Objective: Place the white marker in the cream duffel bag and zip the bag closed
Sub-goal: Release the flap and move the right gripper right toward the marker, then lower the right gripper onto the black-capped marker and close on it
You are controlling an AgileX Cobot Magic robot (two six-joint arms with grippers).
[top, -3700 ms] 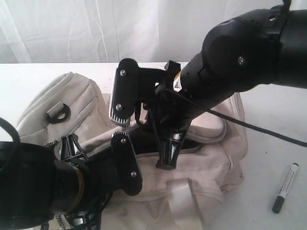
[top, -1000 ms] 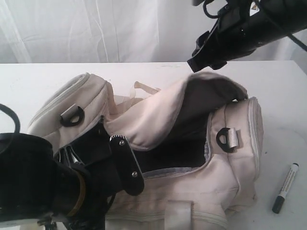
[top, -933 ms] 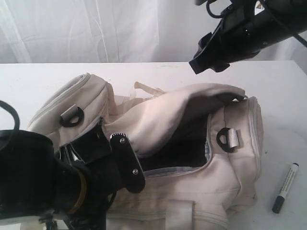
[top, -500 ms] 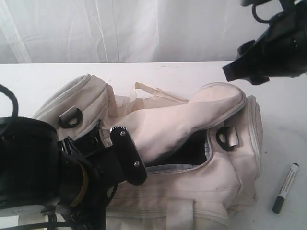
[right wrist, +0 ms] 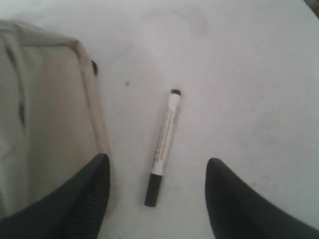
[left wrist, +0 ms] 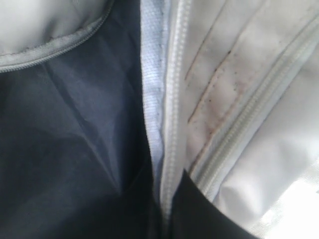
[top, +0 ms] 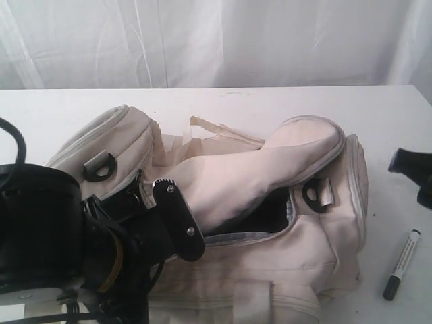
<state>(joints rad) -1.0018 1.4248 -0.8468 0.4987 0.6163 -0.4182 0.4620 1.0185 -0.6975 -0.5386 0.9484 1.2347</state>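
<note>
The cream duffel bag (top: 270,223) lies across the table, its top flap (top: 270,169) slumped over a dark opening (top: 270,214). My left gripper (top: 154,206) is shut on the near zip edge (left wrist: 172,124) of that opening, and one black finger (left wrist: 209,214) presses the zipper tape. The white marker (top: 402,263) lies on the table to the right of the bag. My right gripper (right wrist: 158,163) hovers open above the marker (right wrist: 167,124), dark cap between the fingertips without touching. Only a dark part of that gripper (top: 413,172) shows at the exterior view's right edge.
The bag's end panel (right wrist: 45,109) lies close beside the marker and one right finger (right wrist: 84,199). A black strap loop (top: 316,196) sits on the bag's right end, another (top: 100,165) on the left. White table (top: 398,128) surrounds the bag, with a curtain behind.
The right arm let go of the flap, swung away to the right and came over the marker. The flap sagged over the opening. The left gripper kept its hold.
</note>
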